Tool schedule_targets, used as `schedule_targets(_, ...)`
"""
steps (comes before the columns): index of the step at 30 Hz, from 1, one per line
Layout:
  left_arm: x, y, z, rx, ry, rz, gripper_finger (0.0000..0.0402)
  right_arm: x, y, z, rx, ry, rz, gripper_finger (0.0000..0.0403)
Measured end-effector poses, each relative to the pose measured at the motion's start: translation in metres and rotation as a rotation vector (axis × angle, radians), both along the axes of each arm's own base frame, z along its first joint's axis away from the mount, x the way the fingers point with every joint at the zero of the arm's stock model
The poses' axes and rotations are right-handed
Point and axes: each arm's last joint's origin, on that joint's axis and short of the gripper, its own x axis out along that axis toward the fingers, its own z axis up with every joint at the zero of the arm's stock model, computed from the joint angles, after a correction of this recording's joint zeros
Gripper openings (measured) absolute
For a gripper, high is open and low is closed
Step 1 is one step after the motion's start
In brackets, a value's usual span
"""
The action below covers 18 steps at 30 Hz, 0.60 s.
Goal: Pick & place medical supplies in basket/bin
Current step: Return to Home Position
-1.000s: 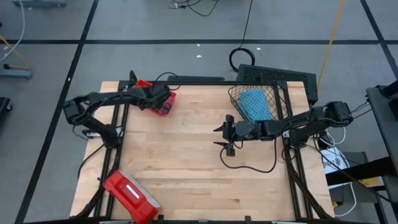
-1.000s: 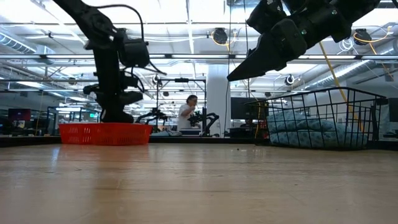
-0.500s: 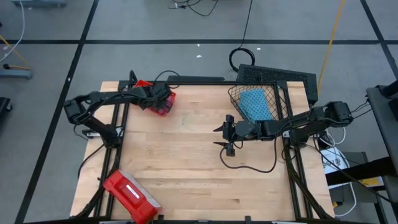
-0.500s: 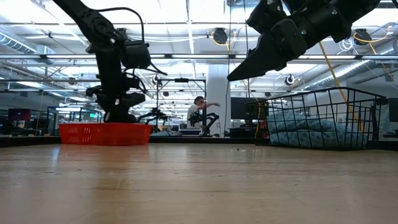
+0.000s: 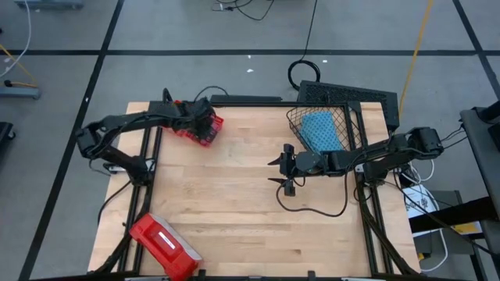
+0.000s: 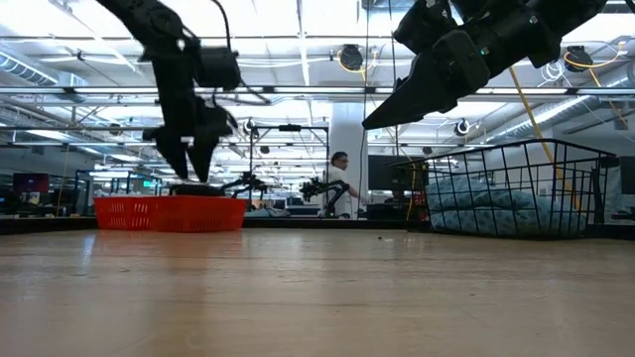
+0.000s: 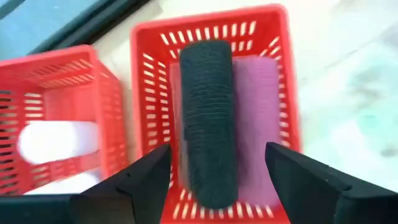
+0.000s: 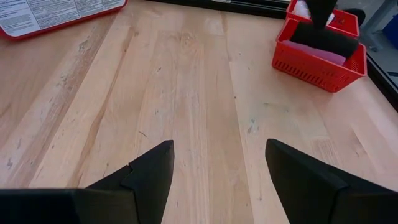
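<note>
Two red bins stand at the table's far left. In one of them a black roll [image 7: 208,124] lies on a pink roll [image 7: 267,124]; the other holds white pieces [image 7: 56,140]. My left gripper [image 7: 217,155] hangs open just above the first bin [image 6: 169,213], one finger on each side of the black roll and clear of it. The black wire basket [image 5: 344,101] at the far right holds the blue cloth pad [image 5: 320,131]. My right gripper [image 5: 285,168] waits open above the table's middle, beside the basket.
A flat red case with a white label [image 5: 164,246] lies at the table's near left corner. A black cable [image 5: 328,211] loops over the wood near the right arm. Bare wood lies between the bins and the basket. People show in the room behind the table.
My left gripper has risen out of the red bin with the black roll and has opened its fingers; it now hangs above the bin's rim. The bin has stayed where it was. My right gripper has kept still.
</note>
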Motion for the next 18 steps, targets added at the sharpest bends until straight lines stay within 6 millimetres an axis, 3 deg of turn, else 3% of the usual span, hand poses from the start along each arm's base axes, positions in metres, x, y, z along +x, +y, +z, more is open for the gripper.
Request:
schedule_targets(6,-0.02,-0.02,0.072,0.167,-0.056,-0.05,0.0269,-0.013,-0.001,0.018,-0.015,-0.033,0.005,0.0242)
schedule_targets(9,-0.044,-0.044,0.108,0.259,-0.142,-0.085,0.0269,-0.033,-0.002,0.041,0.039,-0.081,-0.033,0.0242)
schedule_targets(11,-0.064,-0.069,0.123,0.278,-0.234,-0.209,0.0269,-0.055,-0.001,0.061,0.092,-0.128,-0.042,0.0242)
schedule_targets(14,-0.091,-0.103,0.13,0.315,-0.481,-0.322,0.0269,-0.09,-0.002,0.079,0.103,-0.138,-0.028,0.0242)
schedule_targets(18,-0.111,-0.129,0.088,0.354,-0.74,-0.382,0.0269,-0.126,-0.007,0.084,0.159,-0.17,-0.094,0.0242)
